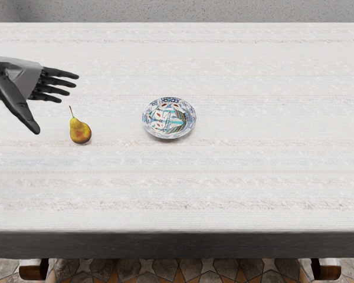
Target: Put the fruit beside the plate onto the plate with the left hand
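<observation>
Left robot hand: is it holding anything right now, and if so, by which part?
Nothing is held. The left robot hand is open with its fingers spread, up and to the left of the pear and not touching it. The pear sits left of the plate.

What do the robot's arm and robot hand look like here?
Only the left robot hand shows, at the picture's left edge. It has a grey, faceted, metallic-looking shell over the palm and wrist, slim black jointed fingers and a dark grey thumb. No cables or markings are visible.

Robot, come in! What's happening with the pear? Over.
Left robot hand open near pear, not touching. Pear left of plate, not on it. Nothing between them. Over.
</observation>
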Available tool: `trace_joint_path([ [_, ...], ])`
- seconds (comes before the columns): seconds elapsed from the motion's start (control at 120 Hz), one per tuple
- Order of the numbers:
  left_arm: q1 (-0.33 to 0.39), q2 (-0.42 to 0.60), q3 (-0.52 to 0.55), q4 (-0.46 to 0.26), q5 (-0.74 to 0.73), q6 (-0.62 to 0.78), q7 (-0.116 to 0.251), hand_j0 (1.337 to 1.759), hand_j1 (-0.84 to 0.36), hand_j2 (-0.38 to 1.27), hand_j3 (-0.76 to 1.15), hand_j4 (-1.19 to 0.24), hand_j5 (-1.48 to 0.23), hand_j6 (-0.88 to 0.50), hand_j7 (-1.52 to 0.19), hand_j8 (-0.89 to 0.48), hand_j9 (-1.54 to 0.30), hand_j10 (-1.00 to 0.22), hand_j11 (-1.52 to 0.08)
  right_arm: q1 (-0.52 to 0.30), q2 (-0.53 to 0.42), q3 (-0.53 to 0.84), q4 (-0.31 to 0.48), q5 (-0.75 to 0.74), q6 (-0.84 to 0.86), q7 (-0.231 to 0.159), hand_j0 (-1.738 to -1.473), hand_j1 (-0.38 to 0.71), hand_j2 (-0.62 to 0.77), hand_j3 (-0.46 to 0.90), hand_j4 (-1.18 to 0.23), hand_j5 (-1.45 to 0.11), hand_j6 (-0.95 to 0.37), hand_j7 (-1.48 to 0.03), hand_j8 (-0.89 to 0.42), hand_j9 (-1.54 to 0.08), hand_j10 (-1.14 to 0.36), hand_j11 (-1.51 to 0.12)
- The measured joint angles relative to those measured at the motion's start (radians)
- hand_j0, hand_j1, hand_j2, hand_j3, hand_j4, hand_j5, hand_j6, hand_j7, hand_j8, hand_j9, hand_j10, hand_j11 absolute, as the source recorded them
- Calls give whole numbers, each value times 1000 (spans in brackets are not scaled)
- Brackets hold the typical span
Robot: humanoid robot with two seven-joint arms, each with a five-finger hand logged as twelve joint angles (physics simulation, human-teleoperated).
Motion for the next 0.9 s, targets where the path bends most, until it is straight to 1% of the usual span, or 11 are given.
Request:
trace_joint_path([
  [0.175,-3,-9,0,-1,19,0,0,1658,346,0,0,-5,-3,-6,-3,-6,-3,-5,-3,-2,0,1,-1,0,0,0,-1658,-340,-2,0,-8,-10,-8,-10,-8,-10,-8,-10],
  [0.292,-2,-24,2,-2,90,7,0,1658,346,0,0,-5,-3,-6,-3,-6,-3,-5,-3,-3,0,1,-3,0,0,0,-1658,-340,-2,0,-8,-10,-8,-10,-8,-10,-8,-10],
  [0.417,-3,-53,2,-2,171,103,0,1658,346,0,0,-6,-4,-7,-4,-6,-4,-5,-4,-2,0,1,-3,0,0,0,-1658,-340,-2,0,-8,-10,-8,-10,-8,-10,-8,-10],
  [0.517,12,-101,3,-2,255,223,0,1658,346,0,0,-7,-5,-7,-4,-7,-4,-6,-4,1,0,2,-3,0,0,0,-1658,-340,-2,0,-8,-10,-8,-10,-8,-10,-8,-10],
  [0.625,17,-112,7,-1,329,336,0,1658,345,0,0,-7,-5,-8,-5,-8,-5,-7,-4,3,0,4,-2,0,0,0,-1658,-340,-2,0,-8,-10,-8,-10,-8,-10,-8,-10],
  [0.675,24,-113,8,-1,348,362,0,1658,345,1,0,-7,-5,-8,-5,-8,-5,-7,-5,4,0,5,-2,0,0,0,-1658,-340,-2,0,-8,-10,-8,-10,-8,-10,-8,-10],
  [0.775,74,-113,10,10,371,389,0,1658,345,1,0,-8,-5,-9,-5,-8,-5,-7,-5,4,0,5,-2,0,0,0,-1658,-340,-2,0,-8,-10,-8,-10,-8,-10,-8,-10],
  [0.9,110,-122,11,18,384,400,0,1658,345,1,0,-8,-6,-9,-6,-9,-6,-8,-6,4,0,6,-2,0,0,0,-1658,-339,-2,0,-8,-10,-8,-10,-8,-10,-8,-10],
])
